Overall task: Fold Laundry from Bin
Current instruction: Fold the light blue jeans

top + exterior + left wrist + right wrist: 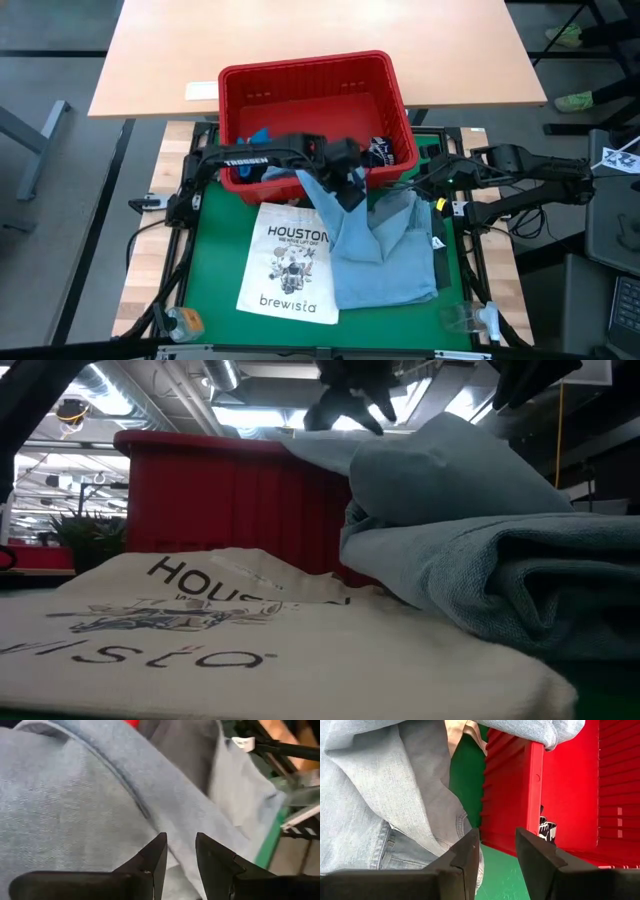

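Denim shirt draped over the bin's near rim

The red bin (pixel 310 85) stands on the tabletop (pixel 215 250), holding bright blue and dark garments. A white tote bag (pixel 290 262), printed "HOUSTON brewista", lies beside the light blue denim shirt (pixel 385 255). The left arm, marked "TROSSEN", reaches across the bin's near rim; the left tool (pixel 347 187) hovers open and empty above the shirt. The right tool (pixel 497 852), fingers parted and empty, hovers beside the bin's corner.

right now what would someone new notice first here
The red basket at the far edge of the green mat grabs the eye first. In front of it a light blue denim shirt lies rumpled, one end draped over the basket's rim, beside a white tote bag printed HOUSTON.
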Robot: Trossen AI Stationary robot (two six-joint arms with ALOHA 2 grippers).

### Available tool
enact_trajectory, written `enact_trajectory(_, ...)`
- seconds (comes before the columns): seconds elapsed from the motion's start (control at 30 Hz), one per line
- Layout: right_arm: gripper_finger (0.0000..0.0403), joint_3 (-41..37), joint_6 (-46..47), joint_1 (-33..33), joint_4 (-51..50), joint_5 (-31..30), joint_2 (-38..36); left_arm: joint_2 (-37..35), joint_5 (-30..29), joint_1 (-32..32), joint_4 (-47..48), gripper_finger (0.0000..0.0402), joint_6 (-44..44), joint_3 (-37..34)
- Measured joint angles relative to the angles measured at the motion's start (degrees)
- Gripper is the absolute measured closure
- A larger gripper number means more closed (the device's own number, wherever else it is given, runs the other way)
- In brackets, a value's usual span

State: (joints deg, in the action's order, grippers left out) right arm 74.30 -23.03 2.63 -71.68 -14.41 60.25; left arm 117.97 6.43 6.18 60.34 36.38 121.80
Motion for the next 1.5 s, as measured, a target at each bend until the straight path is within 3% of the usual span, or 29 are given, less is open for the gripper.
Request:
enact_trajectory(0.27, 0.0276, 0.00, 0.00, 0.00, 0.02, 0.02, 0.00, 0.00, -1.85, -0.03, -2.44, 0.0304, 0.22, -4.32)
enact_trajectory(0.77, 0.0276, 0.00, 0.00, 0.00, 0.02, 0.02, 0.00, 0.00, -0.01, 0.06, -9.32, 0.0304, 0.38, -4.35)
enact_trajectory(1.03, 0.0276, 0.00, 0.02, 0.00, 0.02, 0.02, 0.00, 0.00, -8.98, -0.27, -9.58, 0.0305, -3.54, -4.35)
enact_trajectory(1.13, 0.0276, 0.00, 0.02, -0.01, 0.01, 0.02, 0.00, 0.00, -8.26, -0.25, -9.55, 0.0319, -3.91, -4.35)
enact_trajectory(1.3, 0.0276, 0.00, 0.02, -0.02, 0.00, 0.04, 0.00, -0.25, -8.12, -0.65, -10.19, 0.0388, -6.72, -4.35)
enact_trajectory(1.5, 0.0276, 0.00, 0.02, -0.02, 0.00, 0.04, 0.00, -0.28, -8.47, -1.74, -9.99, 0.0399, -10.06, -4.19)
